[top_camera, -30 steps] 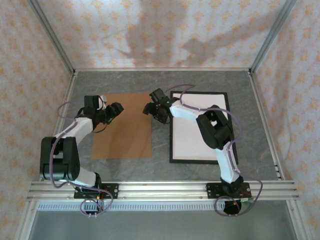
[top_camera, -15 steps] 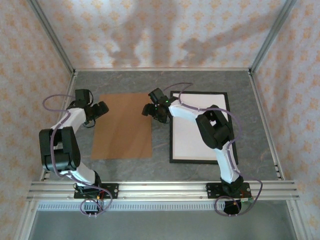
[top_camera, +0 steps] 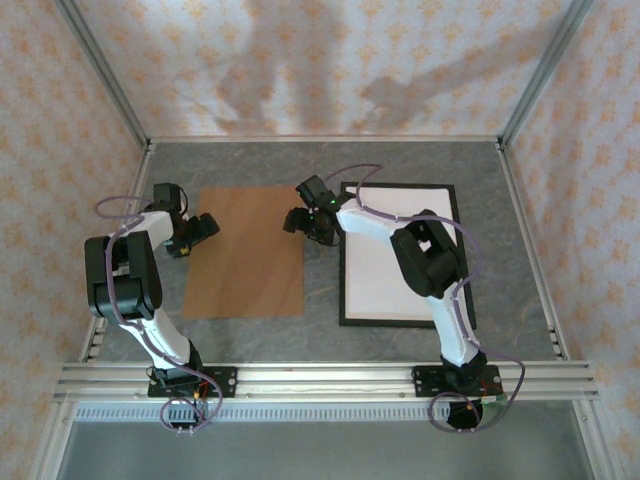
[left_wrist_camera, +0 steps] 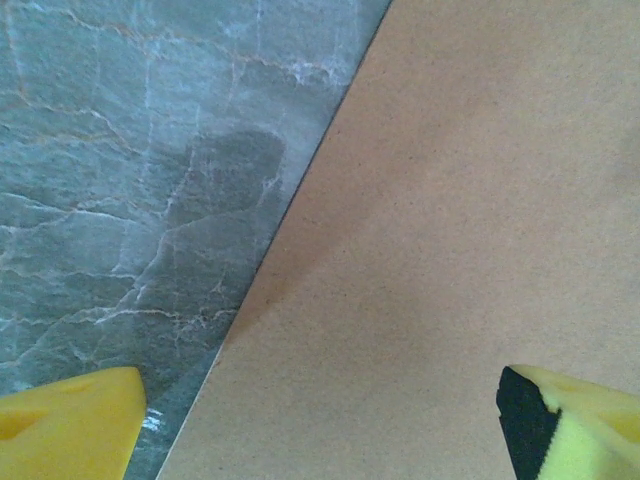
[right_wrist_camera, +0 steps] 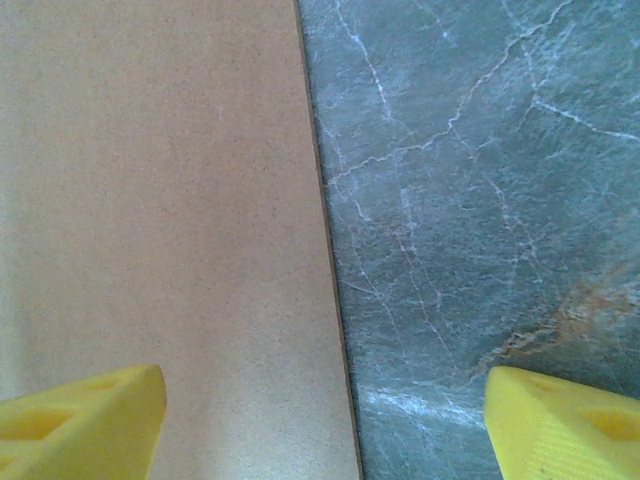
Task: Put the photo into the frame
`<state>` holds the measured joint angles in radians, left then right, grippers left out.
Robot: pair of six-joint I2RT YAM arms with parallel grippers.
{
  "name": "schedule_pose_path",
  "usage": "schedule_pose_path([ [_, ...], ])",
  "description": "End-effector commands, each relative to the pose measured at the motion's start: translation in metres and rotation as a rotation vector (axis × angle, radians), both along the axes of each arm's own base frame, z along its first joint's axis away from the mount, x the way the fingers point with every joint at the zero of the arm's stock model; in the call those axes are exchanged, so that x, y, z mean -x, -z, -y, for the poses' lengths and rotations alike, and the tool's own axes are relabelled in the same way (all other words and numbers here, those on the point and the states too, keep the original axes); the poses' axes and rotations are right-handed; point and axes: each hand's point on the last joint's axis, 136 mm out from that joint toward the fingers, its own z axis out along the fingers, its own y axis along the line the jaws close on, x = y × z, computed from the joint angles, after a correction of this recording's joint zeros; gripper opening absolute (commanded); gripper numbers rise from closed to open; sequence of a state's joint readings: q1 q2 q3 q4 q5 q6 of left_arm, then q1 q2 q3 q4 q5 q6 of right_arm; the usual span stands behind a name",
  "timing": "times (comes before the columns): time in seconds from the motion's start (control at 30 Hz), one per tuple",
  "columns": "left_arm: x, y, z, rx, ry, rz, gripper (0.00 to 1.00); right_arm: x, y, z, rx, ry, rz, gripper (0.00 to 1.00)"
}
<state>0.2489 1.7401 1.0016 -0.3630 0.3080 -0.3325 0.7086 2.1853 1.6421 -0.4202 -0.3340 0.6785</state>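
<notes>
Bench (top_camera: 320, 165) check, grey marbled top. The thin black rectangular frame (top_camera: 400, 322) is lying flat on the right side. The photo (top_camera: 372, 270), a large paper print, is sitting inside it with its plain white back facing up (picture side not visible, so presumably face down). Its edges are running square to the black rim wherever the right arm is not covering them.

The flat brown rectangular backing board (top_camera: 245, 260) is lying left of the frame, with a strip of bare bench between them. The left fingers (top_camera: 203, 226) are hovering at the board's left edge, spread wide and carrying nothing. On the left wrist camera one yellow pad (left_wrist_camera: 65, 420) is hanging over stone and the other over board. The right fingers (top_camera: 298, 220) are hanging at the board's right edge near its far corner, equally wide and empty, straddling that edge the same way.

Judgement: the photo is looking seated already, so the step in hand is probably the backing. The next move is calling for both sets of fingers to pinch a thin sheet lying flat on stone, then lift it level. They would then carry it right onto the print without nudging it.
</notes>
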Motion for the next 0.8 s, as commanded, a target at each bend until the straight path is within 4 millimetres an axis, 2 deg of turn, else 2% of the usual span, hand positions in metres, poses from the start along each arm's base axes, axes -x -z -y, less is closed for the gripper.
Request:
schedule_pose_path([
  [0.0, 0.005, 0.009, 0.011, 0.042, 0.028, -0.027, 0.89, 0.007, 0.009, -0.020, -0.039, -0.058, -0.011, 0.83],
  [0.23, 0.013, 0.010, 0.044, 0.111, 0.079, 0.001, 0.84, 0.004, -0.002, -0.018, -0.043, -0.060, 0.005, 0.83],
  [0.43, 0.028, 0.014, 0.077, 0.133, 0.135, 0.000, 0.79, -0.002, -0.006, 0.000, -0.006, -0.022, 0.020, 0.83],
  [0.6, 0.036, 0.019, 0.098, 0.165, 0.157, 0.009, 0.78, 0.002, 0.008, 0.009, 0.017, -0.015, -0.008, 0.83],
  [0.77, 0.033, 0.019, 0.111, 0.218, 0.167, 0.036, 0.78, 0.010, 0.016, 0.013, 0.013, -0.006, -0.026, 0.82],
])
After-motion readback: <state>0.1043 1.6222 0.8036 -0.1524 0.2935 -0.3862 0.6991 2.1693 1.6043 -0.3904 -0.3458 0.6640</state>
